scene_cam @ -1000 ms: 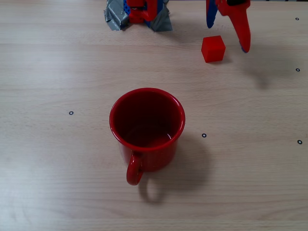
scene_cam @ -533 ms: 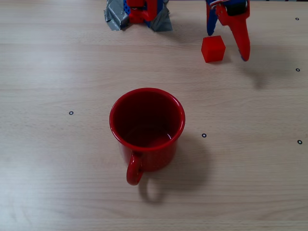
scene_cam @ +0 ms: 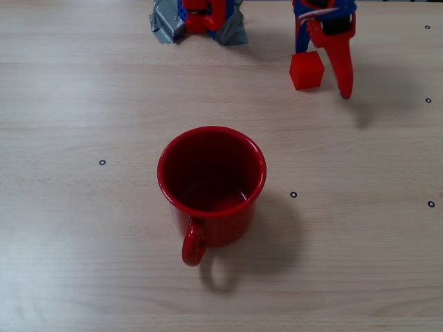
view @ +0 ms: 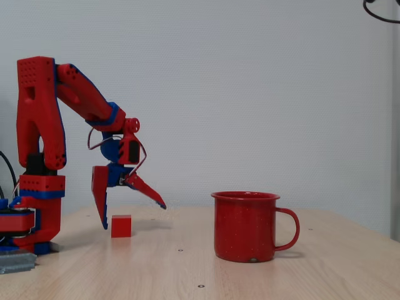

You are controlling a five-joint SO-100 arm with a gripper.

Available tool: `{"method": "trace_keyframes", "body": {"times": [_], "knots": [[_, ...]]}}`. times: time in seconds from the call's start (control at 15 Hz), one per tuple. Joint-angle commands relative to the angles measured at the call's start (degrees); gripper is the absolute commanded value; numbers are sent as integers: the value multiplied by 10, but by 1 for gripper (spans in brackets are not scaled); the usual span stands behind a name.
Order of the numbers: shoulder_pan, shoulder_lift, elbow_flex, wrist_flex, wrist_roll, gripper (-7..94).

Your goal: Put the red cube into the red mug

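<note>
The red cube (scene_cam: 306, 70) rests on the wooden table right of centre near the far edge in a fixed view, and left of centre (view: 121, 225) in the side-on fixed view. My gripper (scene_cam: 322, 72) is open and low around it. The long red finger (scene_cam: 340, 62) lies just right of the cube and the blue finger (scene_cam: 301, 36) stands behind it. Side-on, the gripper (view: 133, 216) has one finger (view: 100, 194) pointing down beside the cube and the other finger (view: 147, 190) raised over it. The red mug (scene_cam: 211, 181) stands upright in mid-table, empty, handle toward the camera. Side-on, the mug (view: 245, 226) is well right of the cube.
The arm's base (scene_cam: 201, 19), taped down with grey tape, sits at the far edge left of the gripper; side-on the base (view: 36, 212) stands at the far left. Small black dots (scene_cam: 293, 194) mark the table.
The gripper has come down and shifted slightly left, closing in on the cube; its red finger now lies close beside it. Cube and mug have not moved.
</note>
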Motion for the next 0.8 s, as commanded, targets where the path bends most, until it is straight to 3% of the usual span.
{"method": "trace_keyframes", "body": {"times": [0.0,0.33,0.6,0.73], "knots": [[10,23,2,-8,18,55],[23,18,18,-39,18,44],[34,12,22,-52,20,27],[41,11,23,-54,18,24]]}}
